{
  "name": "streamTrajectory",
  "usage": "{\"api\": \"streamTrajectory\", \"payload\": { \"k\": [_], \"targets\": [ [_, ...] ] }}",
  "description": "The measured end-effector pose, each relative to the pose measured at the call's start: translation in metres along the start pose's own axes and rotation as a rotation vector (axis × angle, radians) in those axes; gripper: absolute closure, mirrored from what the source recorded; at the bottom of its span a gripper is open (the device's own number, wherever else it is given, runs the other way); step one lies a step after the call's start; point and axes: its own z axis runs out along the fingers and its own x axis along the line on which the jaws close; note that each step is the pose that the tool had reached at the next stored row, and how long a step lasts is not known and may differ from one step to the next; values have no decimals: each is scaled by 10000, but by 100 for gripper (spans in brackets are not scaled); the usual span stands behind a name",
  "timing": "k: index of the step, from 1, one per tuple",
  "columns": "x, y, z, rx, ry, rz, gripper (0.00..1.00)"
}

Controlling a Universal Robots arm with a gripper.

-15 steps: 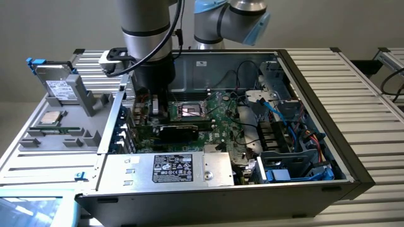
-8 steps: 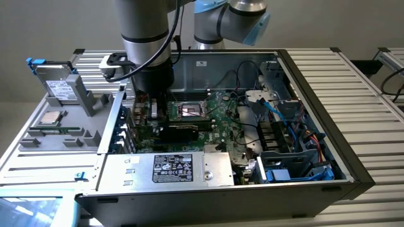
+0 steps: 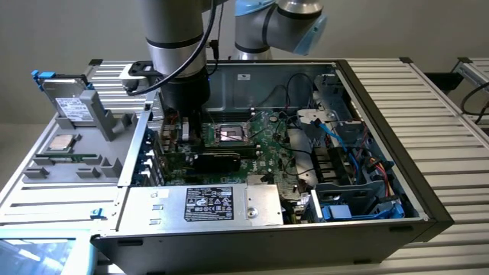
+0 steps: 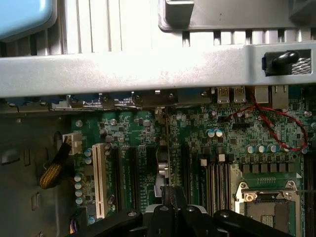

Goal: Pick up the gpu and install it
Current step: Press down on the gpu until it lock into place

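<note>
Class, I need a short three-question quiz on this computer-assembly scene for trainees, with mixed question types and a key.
1. True or false: the processor chip lies on the grey tray, outside the computer case.
2. Multiple choice: what, if anything, does the gripper hold above the motherboard slots? A. the gpu, seen edge-on; B. the silver drive; C. nothing.
3. Short answer: is the gripper open or shut?

Key: 1 true. 2 C. 3 shut; it grips nothing.
</note>
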Motion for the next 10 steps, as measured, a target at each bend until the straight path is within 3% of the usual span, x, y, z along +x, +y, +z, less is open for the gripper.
{"api": "streamTrajectory", "payload": {
  "k": [2, 7, 10],
  "targets": [
    [-1, -34, -50, -65, 3, -1, 88],
    [-12, -223, -49, -174, 20, -5, 88],
    [-16, -279, -33, -451, 36, -15, 88]
  ]
}}
